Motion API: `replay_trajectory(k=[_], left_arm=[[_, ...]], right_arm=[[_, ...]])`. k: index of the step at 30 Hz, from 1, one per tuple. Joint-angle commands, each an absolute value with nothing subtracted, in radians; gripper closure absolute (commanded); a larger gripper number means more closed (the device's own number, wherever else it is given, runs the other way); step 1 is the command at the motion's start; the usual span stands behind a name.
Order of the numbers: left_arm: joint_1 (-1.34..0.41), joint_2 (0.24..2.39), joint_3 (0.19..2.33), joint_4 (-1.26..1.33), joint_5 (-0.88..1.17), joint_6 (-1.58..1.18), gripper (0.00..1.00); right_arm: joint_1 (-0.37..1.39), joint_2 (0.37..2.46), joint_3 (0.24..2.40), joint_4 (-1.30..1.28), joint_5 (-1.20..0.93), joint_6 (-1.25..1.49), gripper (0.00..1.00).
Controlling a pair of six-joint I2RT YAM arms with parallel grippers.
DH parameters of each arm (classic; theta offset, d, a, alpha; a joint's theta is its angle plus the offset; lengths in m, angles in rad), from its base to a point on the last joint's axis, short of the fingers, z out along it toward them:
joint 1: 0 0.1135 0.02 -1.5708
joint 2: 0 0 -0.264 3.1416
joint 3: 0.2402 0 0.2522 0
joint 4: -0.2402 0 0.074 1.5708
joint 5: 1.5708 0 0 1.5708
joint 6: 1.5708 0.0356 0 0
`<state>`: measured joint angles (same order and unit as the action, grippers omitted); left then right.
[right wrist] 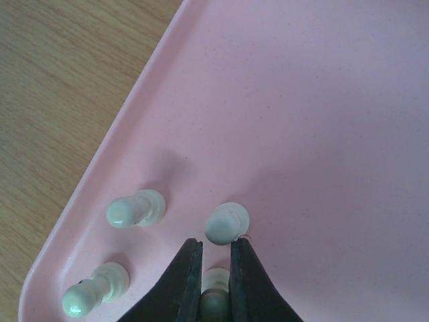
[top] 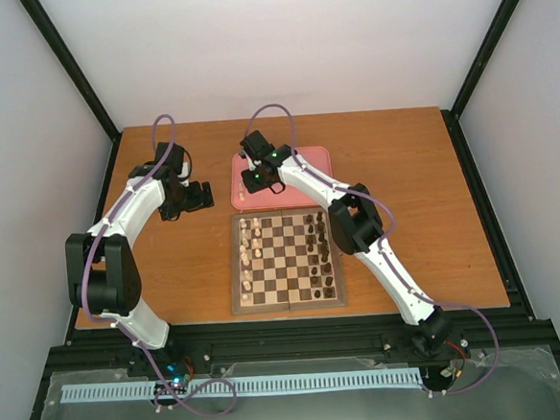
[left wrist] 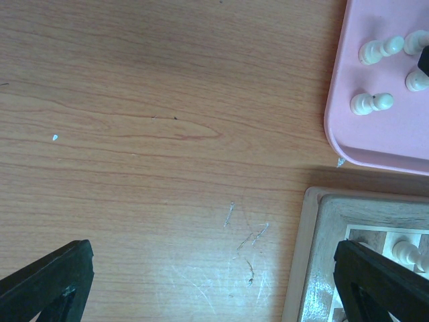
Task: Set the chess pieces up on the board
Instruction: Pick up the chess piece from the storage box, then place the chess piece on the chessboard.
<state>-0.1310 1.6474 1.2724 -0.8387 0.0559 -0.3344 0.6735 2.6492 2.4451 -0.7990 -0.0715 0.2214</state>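
Note:
The board (top: 288,303) lies in the middle of the table, with cream chess pieces (top: 251,255) along its left columns and dark pieces (top: 319,255) along its right. My right gripper (right wrist: 216,265) is low over the pink tray (right wrist: 301,100), its fingers (right wrist: 189,275) closed round a cream pawn (right wrist: 216,298). Three more cream pawns stand close by: one (right wrist: 226,223) just beyond the fingertips and two (right wrist: 136,210) to the left. My left gripper (left wrist: 214,295) is open and empty over bare table, left of the board's corner (left wrist: 315,255).
The pink tray (top: 305,160) sits just behind the board, not quite touching its far edge. The left wrist view shows its rounded corner (left wrist: 355,144) with four cream pawns (left wrist: 372,102). Wooden table (top: 422,181) extends on both sides; walls enclose the table.

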Motion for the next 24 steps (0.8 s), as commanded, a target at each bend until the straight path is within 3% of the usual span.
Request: replay_trajectory(k=[1,12,24], left_arm=[[-0.135,1.628,1.299,-0.845,0.058,-0.318,0.00],[-0.136,1.616,1.310,-0.842,0.057,-0.320,0.00],[-0.135,1.590,1.297,-0.837,0.047,-0.321,0.00]], right_arm=[[0.667,2.612,2.462,-0.834,-0.053,0.212,0.97],[0.674,2.362,2.399,-0.876,-0.032,0.186,0.97],[0.867,1.853,1.672,-0.750,-0.034,0.247,0.97]])
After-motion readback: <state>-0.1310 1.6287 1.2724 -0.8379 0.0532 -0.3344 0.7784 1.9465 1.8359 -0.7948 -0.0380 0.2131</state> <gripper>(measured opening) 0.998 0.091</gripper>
